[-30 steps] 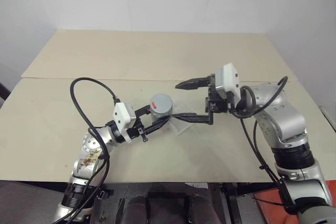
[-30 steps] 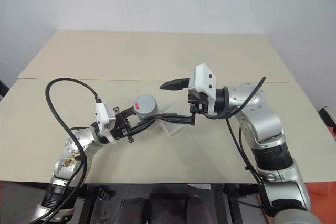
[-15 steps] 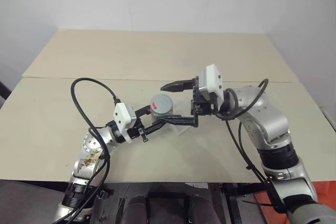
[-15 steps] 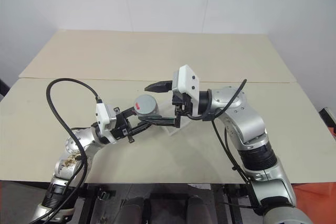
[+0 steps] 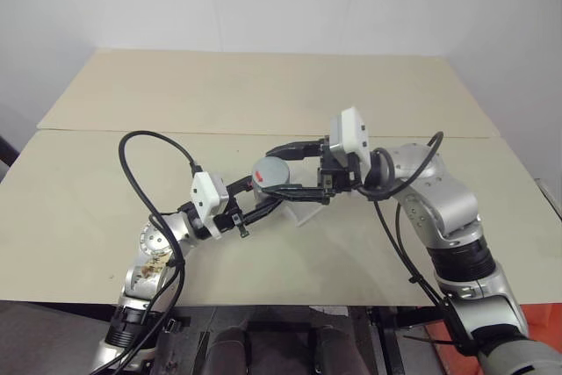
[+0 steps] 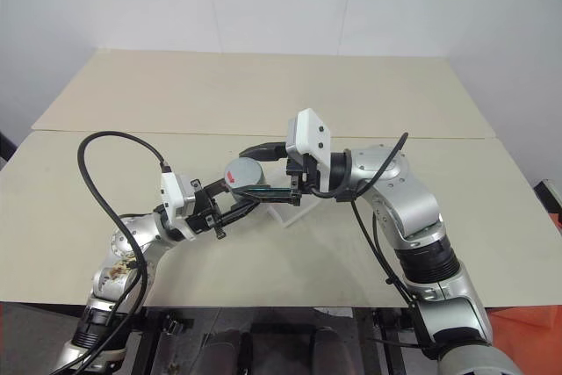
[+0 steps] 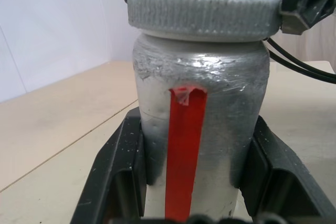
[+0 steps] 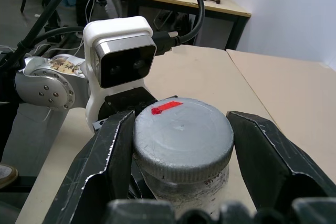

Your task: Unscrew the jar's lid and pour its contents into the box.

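From the head views, the left gripper (image 5: 263,205) held the jar (image 5: 269,183) clamped by its body above the table (image 5: 105,173), steadying it while the right gripper (image 5: 283,169) had its fingers closed on the lid (image 5: 272,168) — likely set to twist. The clear box (image 5: 309,205) lay just beside. In the left wrist view the jar (image 7: 197,124) stood upright, silvery with a red strip. In the right wrist view the lid (image 8: 182,137) — grey, ribbed, red-marked — sat between the fingers (image 8: 113,153).

Head stereo pair looks down and forward over the table (image 5: 263,94). Wrist cams sit close: left faces the jar (image 7: 197,124) side-on, right its lid (image 8: 182,135) from above.
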{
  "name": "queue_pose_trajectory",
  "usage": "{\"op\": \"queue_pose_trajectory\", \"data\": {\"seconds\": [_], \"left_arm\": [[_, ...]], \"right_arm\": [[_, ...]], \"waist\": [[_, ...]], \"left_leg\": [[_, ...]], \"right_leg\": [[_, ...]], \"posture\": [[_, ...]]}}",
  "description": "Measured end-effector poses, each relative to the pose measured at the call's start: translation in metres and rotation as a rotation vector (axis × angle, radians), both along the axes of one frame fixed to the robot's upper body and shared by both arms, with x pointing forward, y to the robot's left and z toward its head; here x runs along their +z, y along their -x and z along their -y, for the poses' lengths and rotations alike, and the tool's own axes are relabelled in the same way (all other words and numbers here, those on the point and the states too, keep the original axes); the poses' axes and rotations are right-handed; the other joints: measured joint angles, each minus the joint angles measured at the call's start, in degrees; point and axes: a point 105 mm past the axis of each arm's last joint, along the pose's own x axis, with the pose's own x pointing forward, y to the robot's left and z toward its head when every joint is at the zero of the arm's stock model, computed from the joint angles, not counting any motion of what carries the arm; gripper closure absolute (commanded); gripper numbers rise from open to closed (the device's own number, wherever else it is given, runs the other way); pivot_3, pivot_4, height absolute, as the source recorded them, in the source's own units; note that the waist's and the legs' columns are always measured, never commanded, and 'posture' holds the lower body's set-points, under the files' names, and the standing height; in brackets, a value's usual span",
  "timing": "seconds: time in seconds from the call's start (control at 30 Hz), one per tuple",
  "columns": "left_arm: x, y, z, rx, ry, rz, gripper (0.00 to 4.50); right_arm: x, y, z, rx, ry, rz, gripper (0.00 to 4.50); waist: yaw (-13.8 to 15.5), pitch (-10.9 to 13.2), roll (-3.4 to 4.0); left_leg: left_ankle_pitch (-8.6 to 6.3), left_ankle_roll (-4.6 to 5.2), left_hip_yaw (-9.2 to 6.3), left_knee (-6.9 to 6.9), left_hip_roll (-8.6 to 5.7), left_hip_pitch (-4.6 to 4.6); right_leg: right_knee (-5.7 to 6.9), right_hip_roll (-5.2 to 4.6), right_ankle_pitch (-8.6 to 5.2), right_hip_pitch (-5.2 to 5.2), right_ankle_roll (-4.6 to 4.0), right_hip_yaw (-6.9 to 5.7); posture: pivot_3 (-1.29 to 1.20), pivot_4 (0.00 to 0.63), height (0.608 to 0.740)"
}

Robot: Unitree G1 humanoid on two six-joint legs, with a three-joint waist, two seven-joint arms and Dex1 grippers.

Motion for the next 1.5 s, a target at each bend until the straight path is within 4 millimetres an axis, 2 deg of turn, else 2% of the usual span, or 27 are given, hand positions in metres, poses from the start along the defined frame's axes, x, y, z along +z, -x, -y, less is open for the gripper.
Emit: {"op": "queue_pose_trajectory", "data": {"seconds": [0.2,0.37,0.53,0.6,0.7,0.8,0.9,0.97,1.1,1.17,1.3,1.43,1.5], "left_arm": [[-0.001,0.0,0.0,0.003,-0.005,0.004,2.6],[-0.003,0.0,0.0,-0.002,-0.031,0.021,2.6],[-0.004,0.001,0.002,-0.012,-0.04,0.021,2.6],[-0.004,0.001,0.001,-0.011,-0.039,0.021,2.6],[-0.004,0.0,0.001,-0.003,-0.036,0.02,2.6],[-0.004,0.001,0.0,0.005,-0.035,0.021,2.6],[-0.001,0.0,-0.008,0.034,-0.05,0.033,2.6],[0.002,-0.002,-0.014,0.059,-0.057,0.036,2.6],[0.004,-0.003,-0.014,0.052,-0.037,0.017,2.6],[0.006,-0.005,-0.016,0.056,-0.04,0.019,2.6],[0.006,-0.012,-0.02,0.071,-0.06,0.014,2.6],[0.006,-0.013,-0.02,0.063,-0.066,0.013,2.6],[0.006,-0.014,-0.02,0.062,-0.068,0.011,2.6]], "right_arm": [[0.0,0.0,0.0,-0.002,0.003,0.0,1.77],[-0.001,0.0,0.002,0.008,-0.007,-0.072,1.77],[0.021,0.004,0.002,0.061,-0.084,-0.131,1.77],[0.023,0.005,0.001,0.072,-0.099,-0.153,1.77],[0.026,0.001,0.001,0.031,-0.126,-0.154,1.77],[0.031,-0.016,0.018,-0.122,-0.141,-0.122,1.77],[0.012,-0.037,0.073,-0.43,-0.044,-0.108,1.77],[-0.008,-0.04,0.102,-0.568,0.004,-0.162,1.77],[-0.053,-0.027,0.131,-0.702,0.148,-0.267,1.77],[-0.084,-0.015,0.146,-0.764,0.256,-0.349,1.77],[-0.124,0.0,0.159,-0.82,0.399,-0.433,1.77],[-0.128,-0.001,0.158,-0.853,0.411,-0.443,1.77],[-0.128,-0.001,0.158,-0.858,0.414,-0.444,1.04]], "waist": [[0.0,0.0,0.0],[0.0,0.0,0.0],[-0.04,0.0,0.0],[-0.05,0.0,0.0],[-0.04,0.0,0.0],[0.32,0.0,0.0],[1.48,0.0,-0.01],[1.34,0.0,-0.01],[0.85,0.0,-0.01],[0.82,0.0,-0.01],[0.51,0.0,-0.02],[0.03,0.0,-0.02],[0.05,0.0,-0.02]], "left_leg": [[0.0,0.0,0.0,0.0,0.0,0.0],[0.0,0.0,0.0,0.0,0.0,0.0],[0.0,0.0,-0.01,0.0,0.01,0.0],[0.0,0.0,-0.01,-0.01,0.01,0.0],[0.0,0.0,0.0,0.0,0.01,-0.01],[0.0,0.0,0.01,0.0,-0.01,-0.02],[0.0,0.0,0.01,0.0,-0.06,-0.1],[-0.01,0.02,0.04,-0.01,-0.07,-0.1],[-0.01,0.02,0.03,-0.02,-0.03,-0.07],[-0.01,0.02,0.01,0.0,-0.03,-0.02],[0.01,0.05,0.03,0.03,-0.04,0.0],[0.03,0.05,0.02,0.04,-0.04,0.02],[0.03,0.06,0.01,0.04,-0.04,0.01]], "right_leg": [[0.0,0.0,0.0,0.0,0.0,0.0],[0.0,-0.01,0.0,0.0,0.0,0.0],[0.0,0.0,0.0,0.0,0.0,0.0],[0.0,0.0,0.0,0.0,0.0,0.0],[0.0,-0.01,0.0,-0.01,0.0,0.0],[-0.01,-0.03,0.0,0.0,0.0,-0.01],[-0.12,-0.12,-0.01,0.02,0.01,-0.09],[-0.13,-0.11,-0.01,-0.01,0.01,-0.05],[-0.07,-0.05,-0.01,-0.02,0.01,0.0],[-0.07,-0.03,-0.01,0.03,0.02,0.0],[-0.08,-0.02,-0.02,0.03,0.03,0.06],[-0.09,0.0,-0.02,0.06,0.03,0.11],[-0.1,0.0,-0.02,0.07,0.03,0.1]], "posture": [[0.0,0.15,0.74],[0.0,0.15,0.74],[0.0,0.15,0.74],[0.0,0.15,0.74],[0.0,0.15,0.74],[0.0,0.15,0.74],[0.0,0.15,0.74],[0.0,0.15,0.74],[0.0,0.15,0.74],[0.0,0.15,0.74],[0.0,0.15,0.74],[0.0,0.15,0.74],[0.0,0.15,0.74]]}}
